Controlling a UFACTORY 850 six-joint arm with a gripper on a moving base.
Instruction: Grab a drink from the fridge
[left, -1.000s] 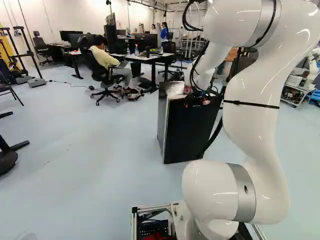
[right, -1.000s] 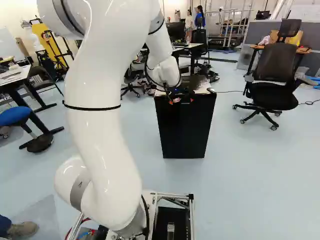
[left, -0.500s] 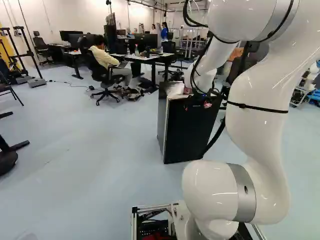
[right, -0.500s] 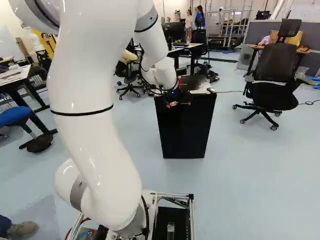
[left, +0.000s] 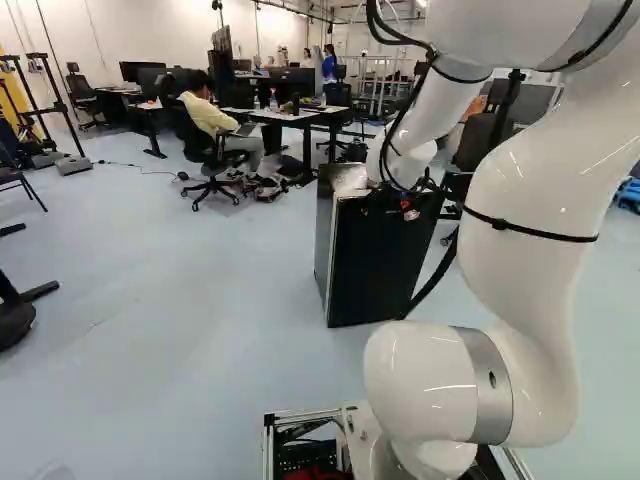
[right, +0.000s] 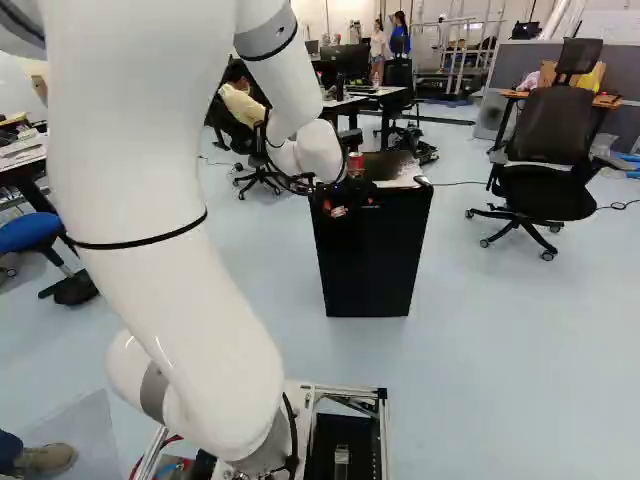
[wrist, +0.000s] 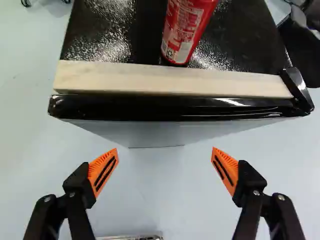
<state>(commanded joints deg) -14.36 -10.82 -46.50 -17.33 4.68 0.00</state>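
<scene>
As the fridge (right: 370, 260) appears shut | gripper (wrist: 165, 149) open and empty near the door (wrist: 175, 108), presumably spread to grasp its edge | red can (wrist: 185, 30) stands upright, the fridge's flat top supporting it

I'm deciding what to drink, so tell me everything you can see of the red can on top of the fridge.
The red can looks like shiny metal, with white lettering and pale printed panels. It stands upright on the glossy black top of the mini fridge, just behind the pale front strip; whether they touch I can't tell. The open gripper isn't touching it. Whether it's full doesn't show.
</scene>
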